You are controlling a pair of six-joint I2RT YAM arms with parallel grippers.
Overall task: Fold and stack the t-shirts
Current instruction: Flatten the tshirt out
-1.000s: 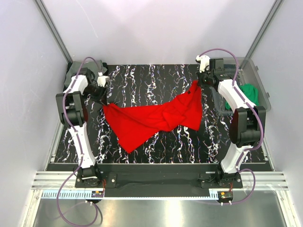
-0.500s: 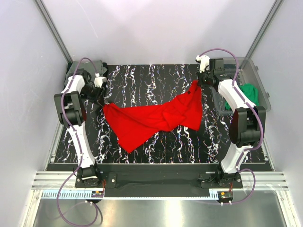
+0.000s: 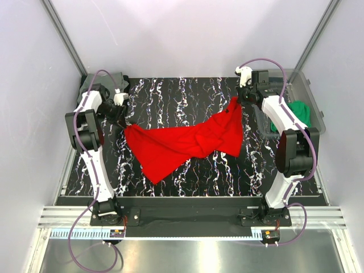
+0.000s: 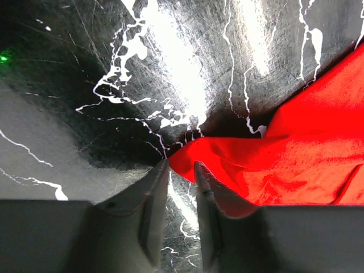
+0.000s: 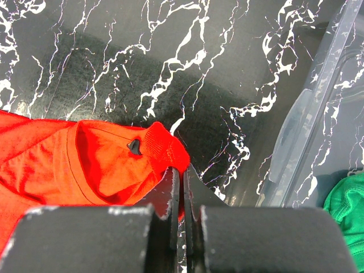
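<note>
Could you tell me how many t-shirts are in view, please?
3: the red t-shirt lying across the table, the green t-shirt in the clear bin on the right, the grey t-shirt bunched at the far-left corner. Others may be hidden.

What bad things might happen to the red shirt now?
The left gripper has only the very tip of the red shirt at its narrowly open jaws, so it might close on nothing. The right gripper pinches just a small bit by the collar, which could slip out when pulled. The shirt lies bunched, so folding may go crooked.
</note>
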